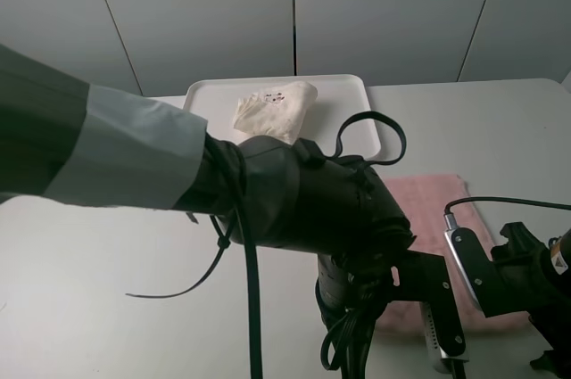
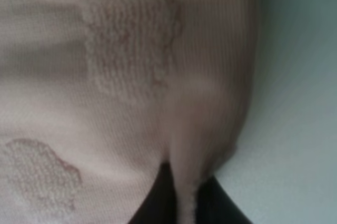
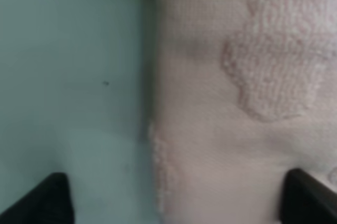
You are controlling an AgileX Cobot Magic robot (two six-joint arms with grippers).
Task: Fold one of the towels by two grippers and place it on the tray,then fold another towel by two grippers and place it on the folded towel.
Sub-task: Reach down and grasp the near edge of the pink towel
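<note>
1. cream towel [image 1: 275,110]: a small thick bundle, folded, lying on the tray [image 1: 343,86] at the far middle of the table [image 1: 89,254]. I judge the first half of the job done.

2. pink towel [image 1: 437,205]: on the table at the near right, close to the tray's near right corner. My own left arm hides much of it from above. The part that shows lies flat, so I count it as not yet folded.

3. My left gripper [image 2: 185,203]: jaws together, clamped on a raised pinch of the pink towel at its edge.

4. My right gripper [image 3: 176,200]: jaws wide apart and holding nothing. They straddle an edge of the pink towel, one tip over bare table and the other over cloth. The close view is blurred, so I cannot tell whether the tips touch down.

5. Left to do, by my reckoning: the right-hand grip, the fold of the pink towel, the carry to the tray, and the set-down on top of the cream towel.
</note>
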